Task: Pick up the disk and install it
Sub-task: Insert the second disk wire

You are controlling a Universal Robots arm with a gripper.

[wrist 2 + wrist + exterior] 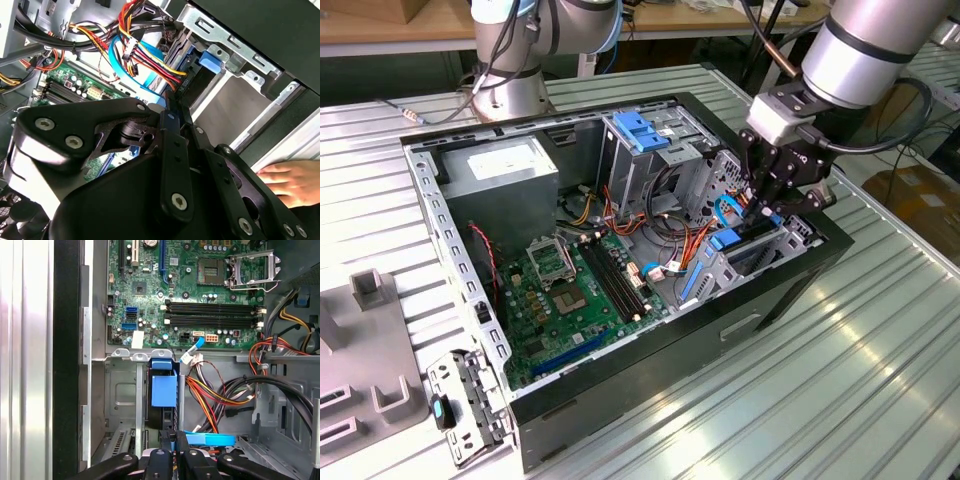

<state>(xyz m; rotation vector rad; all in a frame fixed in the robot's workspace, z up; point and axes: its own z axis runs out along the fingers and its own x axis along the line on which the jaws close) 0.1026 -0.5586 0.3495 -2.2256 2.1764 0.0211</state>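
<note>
Disk (163, 390), blue-railed, upright between fingers (166, 460)

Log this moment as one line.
gripper: shut on disk | disk: upright in computer case drive bay | hand: beside case

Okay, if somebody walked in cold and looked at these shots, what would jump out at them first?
The opened computer case lies on the slatted metal table, its green motherboard exposed. The black gripper reaches down into the case's drive bay at the exterior view's right, among blue-tabbed parts and coloured cables. In the second wrist view, a person's hand rests beside the case.
</note>
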